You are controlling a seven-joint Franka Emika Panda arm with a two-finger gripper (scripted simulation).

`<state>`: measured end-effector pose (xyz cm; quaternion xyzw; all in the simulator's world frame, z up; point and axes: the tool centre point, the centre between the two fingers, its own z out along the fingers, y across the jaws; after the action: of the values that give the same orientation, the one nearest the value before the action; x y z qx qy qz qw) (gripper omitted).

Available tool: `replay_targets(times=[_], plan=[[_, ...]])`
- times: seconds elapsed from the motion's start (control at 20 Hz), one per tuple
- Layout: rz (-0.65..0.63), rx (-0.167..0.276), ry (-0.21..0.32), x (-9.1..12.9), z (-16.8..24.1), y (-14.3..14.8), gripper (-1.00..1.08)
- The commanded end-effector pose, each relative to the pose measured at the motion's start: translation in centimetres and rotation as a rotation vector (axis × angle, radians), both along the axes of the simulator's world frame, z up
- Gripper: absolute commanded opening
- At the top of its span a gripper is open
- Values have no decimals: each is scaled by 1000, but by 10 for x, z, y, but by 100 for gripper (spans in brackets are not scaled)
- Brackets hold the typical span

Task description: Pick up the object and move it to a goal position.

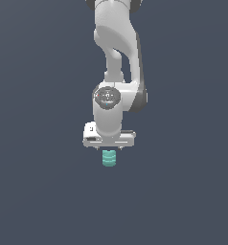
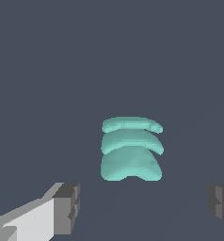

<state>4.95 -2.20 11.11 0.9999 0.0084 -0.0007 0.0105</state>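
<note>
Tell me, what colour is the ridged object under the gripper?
Teal. The object shows best in the wrist view, as stacked ridges.

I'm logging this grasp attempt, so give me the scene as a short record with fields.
object: teal ridged cylinder, upright on the dark surface
gripper: white, directly above the cylinder, pointing down
jaws: open; wrist view shows the fingers spread wider than the cylinder
contact: none visible
grasp state: not yet held
goal marker: none visible
</note>
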Motion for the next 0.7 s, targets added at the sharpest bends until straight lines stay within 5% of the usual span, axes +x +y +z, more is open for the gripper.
replay_targets(times=[0.0, 0.65], plan=[[-4, 8, -1, 8, -8, 0, 100], [-10, 20, -1, 17, -24, -1, 100]])
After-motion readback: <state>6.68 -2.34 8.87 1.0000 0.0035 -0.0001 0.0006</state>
